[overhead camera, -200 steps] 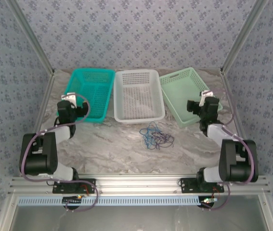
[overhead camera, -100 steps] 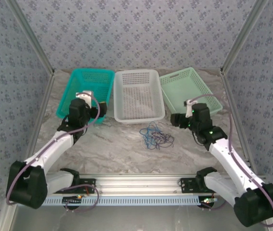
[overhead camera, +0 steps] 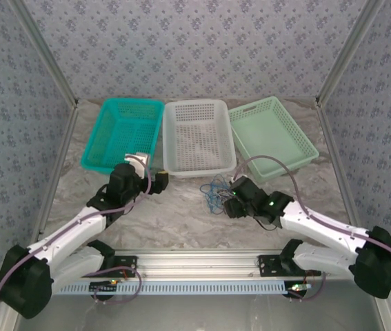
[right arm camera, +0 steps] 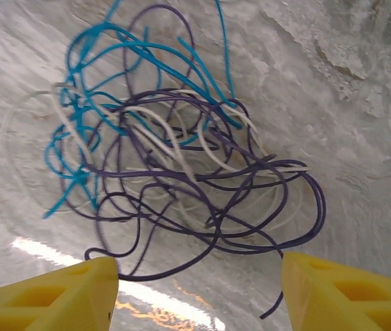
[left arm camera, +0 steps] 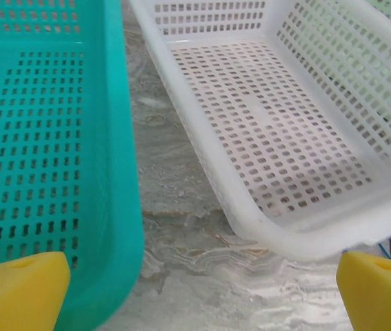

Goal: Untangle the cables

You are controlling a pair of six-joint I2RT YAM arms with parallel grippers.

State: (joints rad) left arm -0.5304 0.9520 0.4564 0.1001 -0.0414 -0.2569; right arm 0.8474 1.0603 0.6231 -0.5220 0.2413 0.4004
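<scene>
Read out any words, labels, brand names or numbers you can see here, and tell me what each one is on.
None: there is no readable text on the teal basket, white basket, pale green basket or cables. The wallpaper has only a small repeating pattern.

blue, dark purple and cream cables [right arm camera: 181, 162]; grey marbled table [overhead camera: 174, 214]; teal basket [overhead camera: 123, 134], white basket [overhead camera: 198, 138], mint basket [overhead camera: 271, 134].
</scene>
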